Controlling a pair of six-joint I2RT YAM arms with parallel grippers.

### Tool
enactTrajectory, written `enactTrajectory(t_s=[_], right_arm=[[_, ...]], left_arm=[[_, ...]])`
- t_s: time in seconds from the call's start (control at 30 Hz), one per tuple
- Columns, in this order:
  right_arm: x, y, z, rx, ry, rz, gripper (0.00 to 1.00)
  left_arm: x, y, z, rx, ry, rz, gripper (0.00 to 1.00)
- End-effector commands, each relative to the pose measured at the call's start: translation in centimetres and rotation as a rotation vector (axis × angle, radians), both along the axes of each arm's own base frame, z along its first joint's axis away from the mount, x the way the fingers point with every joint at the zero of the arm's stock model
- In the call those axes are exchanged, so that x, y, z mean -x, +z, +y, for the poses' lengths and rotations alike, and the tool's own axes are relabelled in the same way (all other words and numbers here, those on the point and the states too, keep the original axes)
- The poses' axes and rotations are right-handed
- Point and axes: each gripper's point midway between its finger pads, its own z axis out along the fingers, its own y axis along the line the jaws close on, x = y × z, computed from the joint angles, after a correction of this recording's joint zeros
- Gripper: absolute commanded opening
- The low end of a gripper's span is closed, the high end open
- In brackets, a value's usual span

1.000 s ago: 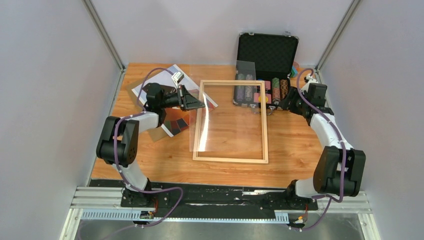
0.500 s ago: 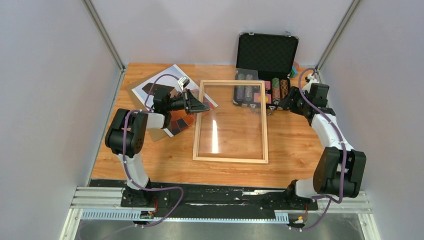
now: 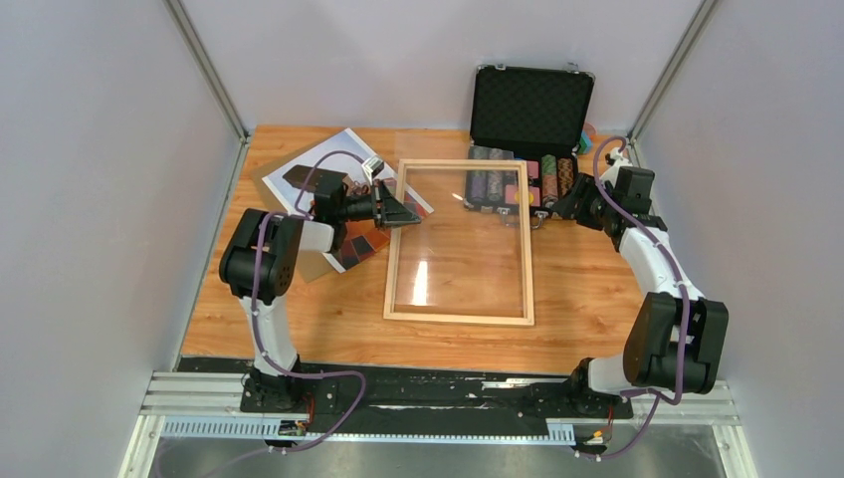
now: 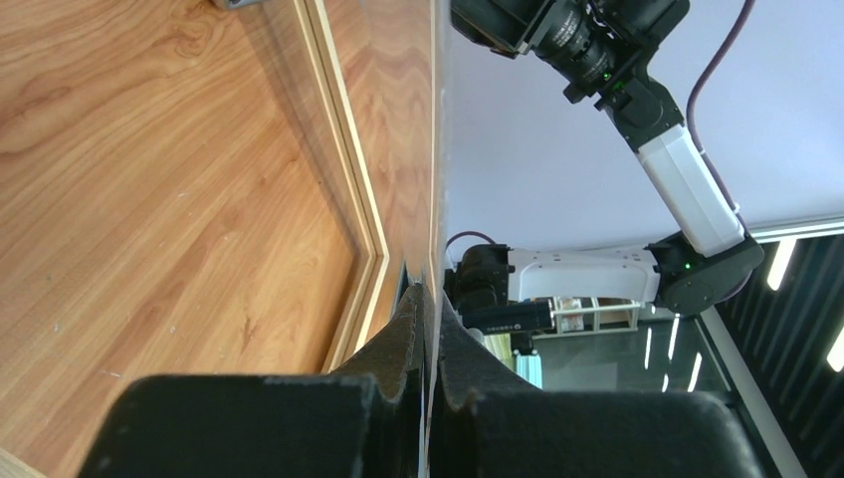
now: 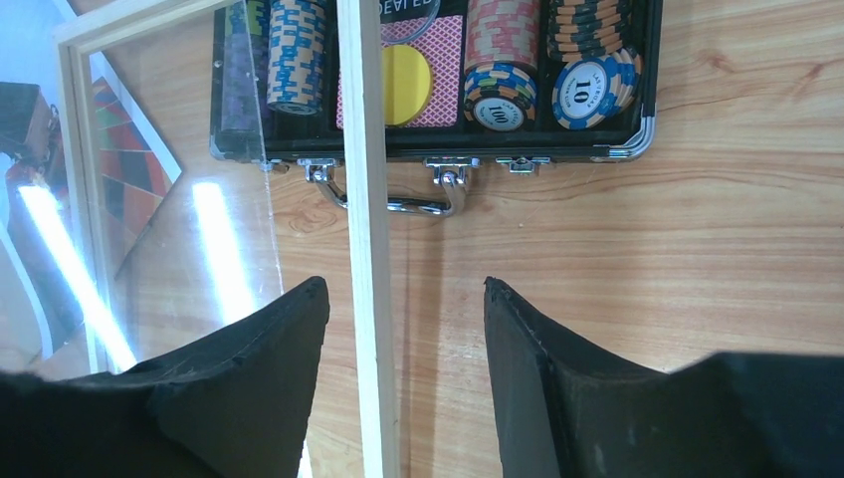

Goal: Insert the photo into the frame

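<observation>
Clear pane (image 3: 458,239) is pinched at its left edge by my left end effector (image 4: 426,299), forearm reaching level over the photo (image 3: 333,154), which lies on the counter (image 3: 587,289) left of the frame (image 3: 527,249). My right end effector (image 5: 403,289), arm stretched forward, is held part open and empty to the right of the frame's right rail.

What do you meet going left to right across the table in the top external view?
The photo → frame → right gripper. The left gripper and chip case overlap the frame, so they are left out.
</observation>
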Motion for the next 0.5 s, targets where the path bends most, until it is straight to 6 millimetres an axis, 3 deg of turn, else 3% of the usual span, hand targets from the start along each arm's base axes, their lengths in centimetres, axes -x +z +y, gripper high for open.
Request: enactTrajectory(t_s=[0.0,0.47], right_arm=[[-0.6,0.9,0.1,-0.014,0.005,-0.049,0.57],[-0.6,0.4,0.2,-0.017,0.010,-0.038,0.57]], left_arm=[[-0.5,0.4,-0.7,0.003,-0.021,-0.077,0.00],[-0.7,-0.7,-1.4,-0.013,-0.049,-0.075,0.00]])
